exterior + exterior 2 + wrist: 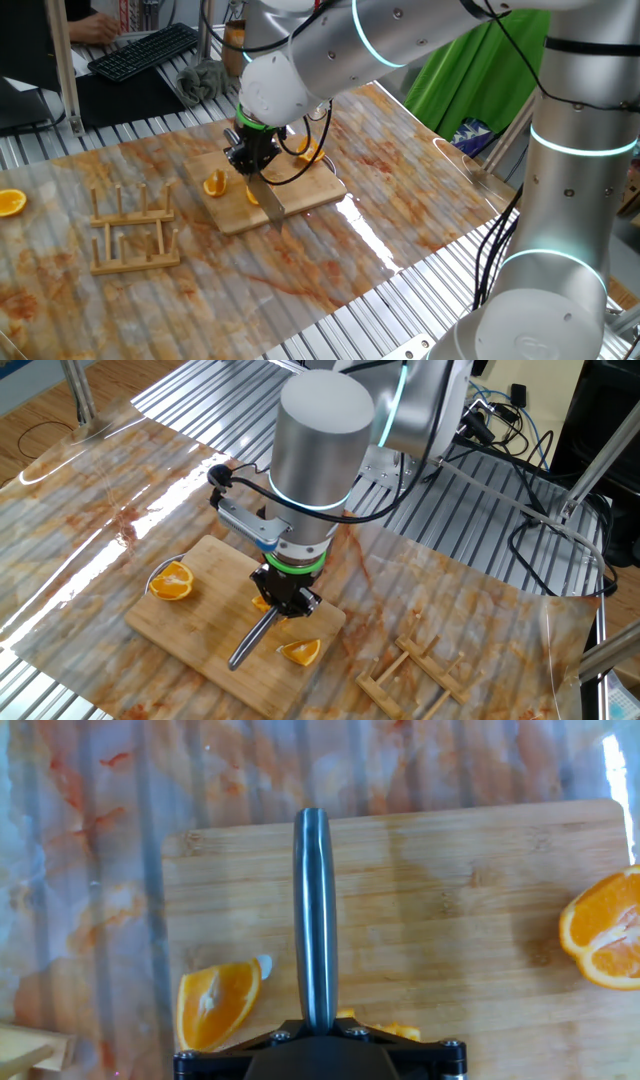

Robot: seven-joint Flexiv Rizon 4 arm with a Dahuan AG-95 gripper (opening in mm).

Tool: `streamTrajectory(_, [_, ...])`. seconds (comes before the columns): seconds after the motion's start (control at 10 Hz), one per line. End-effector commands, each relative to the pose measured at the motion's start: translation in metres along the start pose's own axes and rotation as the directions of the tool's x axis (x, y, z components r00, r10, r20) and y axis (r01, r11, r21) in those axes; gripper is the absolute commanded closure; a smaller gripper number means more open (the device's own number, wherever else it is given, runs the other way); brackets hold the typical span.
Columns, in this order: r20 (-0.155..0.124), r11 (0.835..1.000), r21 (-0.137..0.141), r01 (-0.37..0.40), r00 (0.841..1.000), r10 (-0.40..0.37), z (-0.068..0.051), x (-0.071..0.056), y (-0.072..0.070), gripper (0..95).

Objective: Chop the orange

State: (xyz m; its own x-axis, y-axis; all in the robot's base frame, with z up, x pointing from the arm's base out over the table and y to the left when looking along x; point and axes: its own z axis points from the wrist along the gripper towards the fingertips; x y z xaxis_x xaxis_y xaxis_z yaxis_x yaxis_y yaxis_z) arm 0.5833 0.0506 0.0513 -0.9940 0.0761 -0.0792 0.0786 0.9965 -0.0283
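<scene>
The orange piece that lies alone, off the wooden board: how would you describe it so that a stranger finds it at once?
Start at the wooden board in the middle of the table, then go past the wooden rack. There lies an orange slice, flesh up. Unlike the other orange pieces, it lies directly on the table and far from the knife.

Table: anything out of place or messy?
One orange piece lies alone past the wooden rack, well away from the cutting board where the other pieces are. The orange-red streaks on the table cover are just its pattern. Otherwise nothing stands out.
</scene>
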Motion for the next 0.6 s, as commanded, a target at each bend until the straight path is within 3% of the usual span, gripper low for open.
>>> streamTrajectory(0.1, [-0.031,0.990,-0.095,-0.100,0.995,0.098,-0.004,-0.002,0.001,95.0])
streamTrajectory(0.6, [-0.043,0.987,-0.093,-0.132,0.991,0.128,-0.016,-0.014,0.013,95.0])
